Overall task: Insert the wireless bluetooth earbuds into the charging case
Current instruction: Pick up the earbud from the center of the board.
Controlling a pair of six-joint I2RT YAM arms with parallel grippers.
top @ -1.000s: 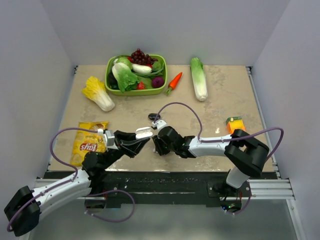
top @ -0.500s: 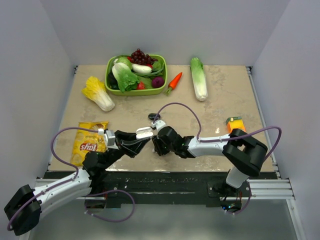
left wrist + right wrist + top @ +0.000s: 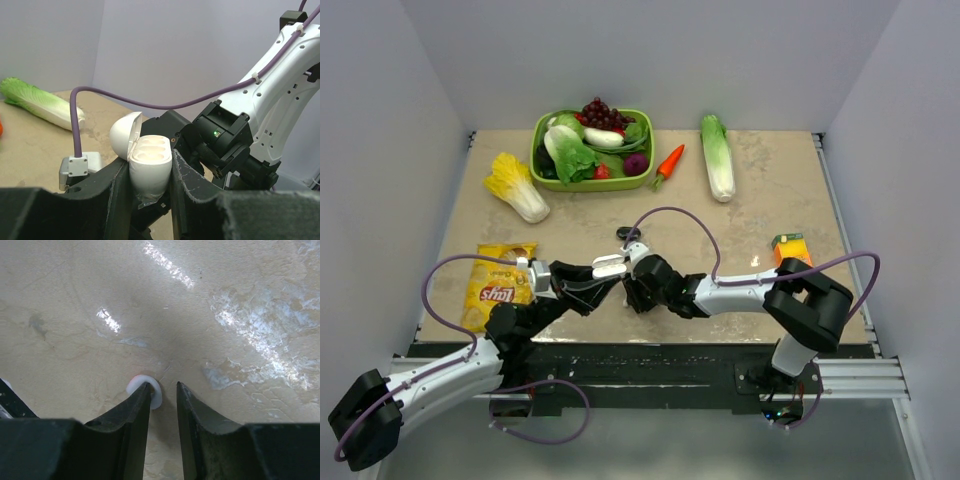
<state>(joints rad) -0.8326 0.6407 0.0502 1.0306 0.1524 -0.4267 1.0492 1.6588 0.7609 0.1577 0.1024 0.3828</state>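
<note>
The table [image 3: 240, 315] lay directly beneath the right gripper [image 3: 162, 386], whose jaws were spread by a narrow gap with nothing gripped between them. The left gripper [image 3: 150, 167] was raised above the table with its jaws pinching the charging case [image 3: 147, 160] upright by the lower body, the lid [image 3: 122, 135] hinged open above and outside the fingertips. One earbud [image 3: 156, 396] rested on the table at the tip of the right gripper's finger seen on the left of the wrist view, partly hidden behind that finger and just outside the gap.
</note>
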